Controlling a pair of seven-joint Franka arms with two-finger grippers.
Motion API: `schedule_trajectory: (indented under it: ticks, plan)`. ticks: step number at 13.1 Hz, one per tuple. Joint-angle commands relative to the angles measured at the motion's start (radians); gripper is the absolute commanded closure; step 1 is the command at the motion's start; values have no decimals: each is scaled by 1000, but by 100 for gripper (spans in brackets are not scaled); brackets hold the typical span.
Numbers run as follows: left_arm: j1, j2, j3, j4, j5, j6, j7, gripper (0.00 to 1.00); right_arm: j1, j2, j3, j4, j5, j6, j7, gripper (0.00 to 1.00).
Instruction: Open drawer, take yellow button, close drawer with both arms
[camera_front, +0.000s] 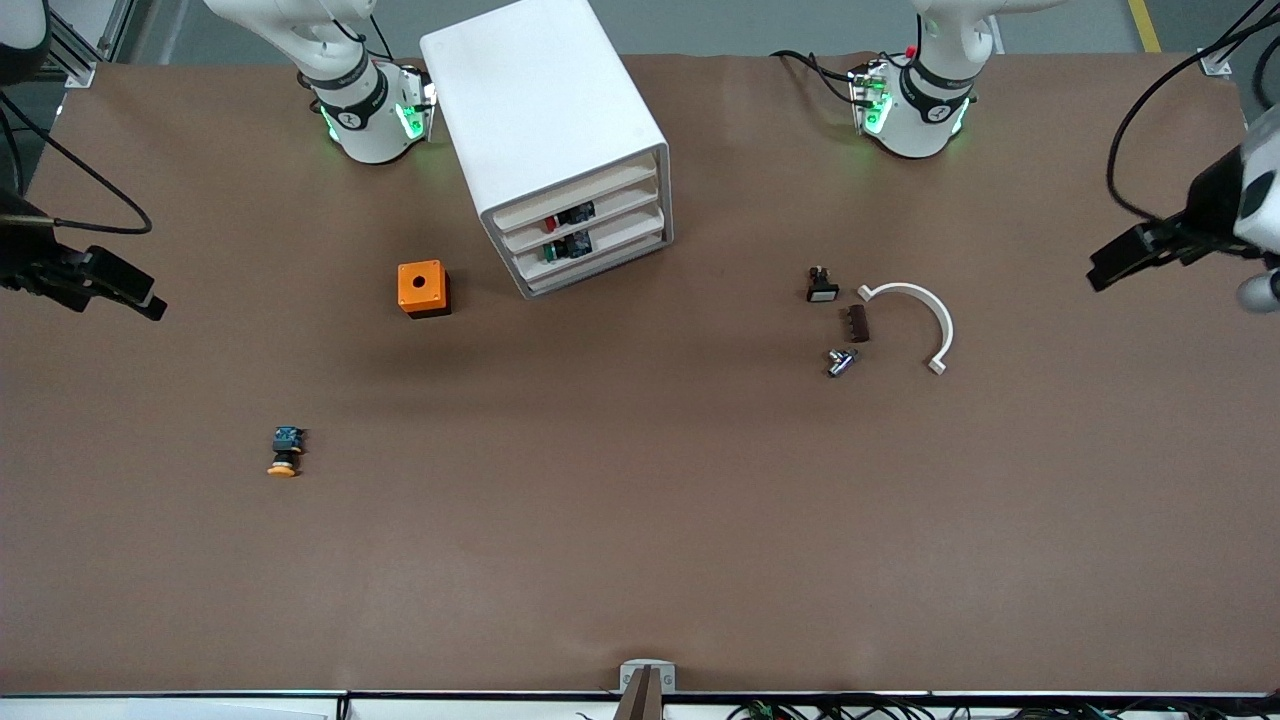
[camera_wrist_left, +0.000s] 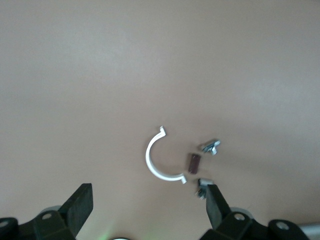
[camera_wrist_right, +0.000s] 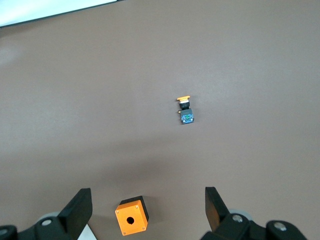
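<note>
The button lies on its side on the brown surface, nearer the front camera than the cabinet and toward the right arm's end. The cabinet's top drawer sits pushed in. Both arms wait high: right end effector released above the orange box, left end effector released above the white clip.

Cabinet stood on the table between the arm bases, all drawers shut. Cube lay at the cabinet's 8 o'clock, nearer the front camera. Button lay on its side at the cube's 7 o'clock, well apart. Clamp, switch and small parts clustered toward the left arm's end.
</note>
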Motion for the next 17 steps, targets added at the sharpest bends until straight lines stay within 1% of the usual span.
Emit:
schedule_trajectory:
  ticks: [1, 4, 5, 6, 10, 17]
  plan:
    - [-46, -137, 65, -150, -22, 13, 134, 0, 22, -49, 4, -30, -54, -20, 25, 0]
    - [-44, -218, 54, -217, -12, 26, 156, 0, 37, -80, 2, -32, -69, -66, 26, 0]
    - [-43, -242, 39, -236, -1, 29, 156, 0, 37, -89, 2, -32, -69, -69, 35, 0]
    - [-43, -251, 33, -241, 16, 29, 156, 0, 37, -91, 2, -32, -69, -69, 47, 0]
    - [-41, -248, -7, -236, 22, 22, 154, 0, 34, -83, 1, -18, -71, -66, 46, 0]
    - [-38, -184, -9, -173, 24, 22, 156, 0, 35, -79, 1, -12, -69, -78, 44, 0]
